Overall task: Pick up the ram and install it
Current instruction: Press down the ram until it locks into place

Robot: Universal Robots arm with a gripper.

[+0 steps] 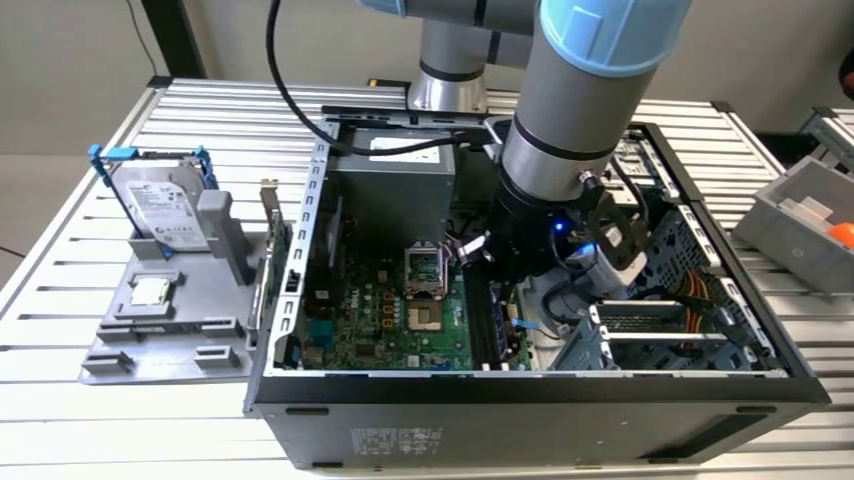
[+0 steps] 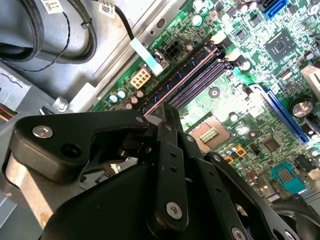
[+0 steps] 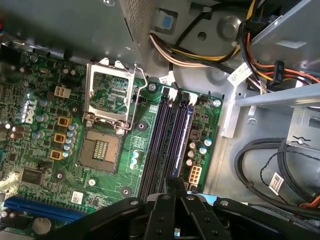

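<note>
My gripper (image 1: 490,280) is down inside the open computer case (image 1: 534,385), over the black memory slots (image 3: 162,135) of the green motherboard (image 1: 380,315). In both wrist views the black fingers (image 3: 175,184) are closed together right above the slots (image 2: 200,75). The ram (image 3: 185,137) is a thin strip seen edge-on, running out from the fingertips (image 2: 167,112) along a slot near the board's edge. The ram (image 2: 182,77) stands upright in line with that slot. Whether it is fully seated cannot be told.
The empty processor socket with its raised frame (image 3: 110,97) lies beside the slots. Cable bundles (image 3: 200,50) and the drive cage (image 1: 667,330) crowd the case's right side. On the exterior view's left, a grey tray (image 1: 160,330) holds a hard drive (image 1: 158,205) and a processor chip (image 1: 147,291).
</note>
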